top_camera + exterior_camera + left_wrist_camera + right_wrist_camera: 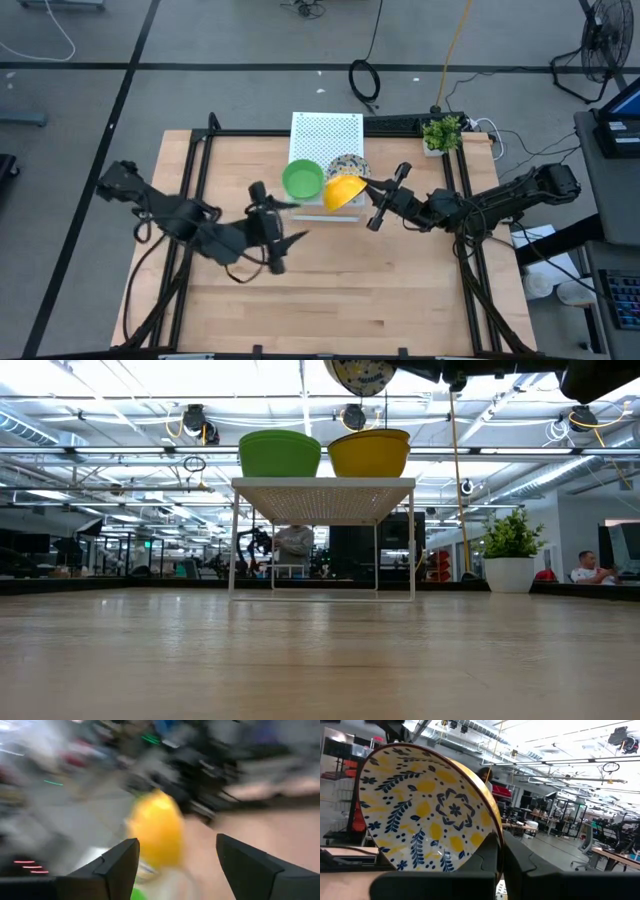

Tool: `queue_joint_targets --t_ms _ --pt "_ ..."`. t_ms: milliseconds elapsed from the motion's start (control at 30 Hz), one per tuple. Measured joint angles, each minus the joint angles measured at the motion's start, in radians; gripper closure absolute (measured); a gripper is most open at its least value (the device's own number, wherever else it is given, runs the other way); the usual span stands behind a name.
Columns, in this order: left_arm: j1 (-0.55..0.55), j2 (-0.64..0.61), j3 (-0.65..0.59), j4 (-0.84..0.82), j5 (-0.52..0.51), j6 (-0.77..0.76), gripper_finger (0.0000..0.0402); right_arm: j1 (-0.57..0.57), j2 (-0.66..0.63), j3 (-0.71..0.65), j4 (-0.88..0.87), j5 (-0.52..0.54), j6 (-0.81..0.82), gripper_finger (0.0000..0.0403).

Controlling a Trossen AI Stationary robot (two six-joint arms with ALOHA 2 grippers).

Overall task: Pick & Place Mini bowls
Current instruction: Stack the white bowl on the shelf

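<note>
From my remote station I see a grey floor (230,95) crossed by dark tape lines, with a coiled black cable (364,80) lying on it and a yellow cord (458,40) trailing toward the wooden table (330,290). A standing fan (605,45) sits at the far right corner. Beyond the table, the hall is bright: long ceiling lights (150,375) run overhead among pipes and beams. A seated person (592,569) shows at the right, another person (294,545) farther back.
</note>
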Motion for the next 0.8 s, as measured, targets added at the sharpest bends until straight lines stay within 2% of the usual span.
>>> queue_joint_targets --t_ms 67,133,200,367,467,567,800 --pt "0.016 -0.032 0.000 -0.130 0.163 -0.084 0.0143 0.000 0.000 0.000 0.000 0.001 0.000 0.0403" --pt "0.032 -0.058 -0.001 -0.217 0.261 -0.122 0.0146 -0.001 0.000 0.000 0.000 0.001 0.002 0.0403" --pt "0.039 -0.081 -0.001 -0.282 0.294 -0.142 0.0146 -0.001 0.000 0.000 0.000 0.002 0.003 0.0403" --pt "0.028 -0.118 -0.013 -0.307 0.289 -0.132 0.0136 -0.001 0.000 0.000 -0.001 0.002 0.010 0.0403" --pt "0.027 -0.158 -0.047 -0.283 0.290 -0.120 0.0133 -0.001 0.000 0.000 -0.005 0.002 0.010 0.0403" --pt "0.027 -0.228 -0.140 -0.186 0.291 -0.102 0.0135 -0.001 0.000 0.000 -0.007 0.003 0.010 0.0403" --pt "0.057 -0.525 -0.543 0.123 0.368 -0.083 0.0144 -0.001 0.000 0.000 -0.007 0.003 0.010 0.0403"
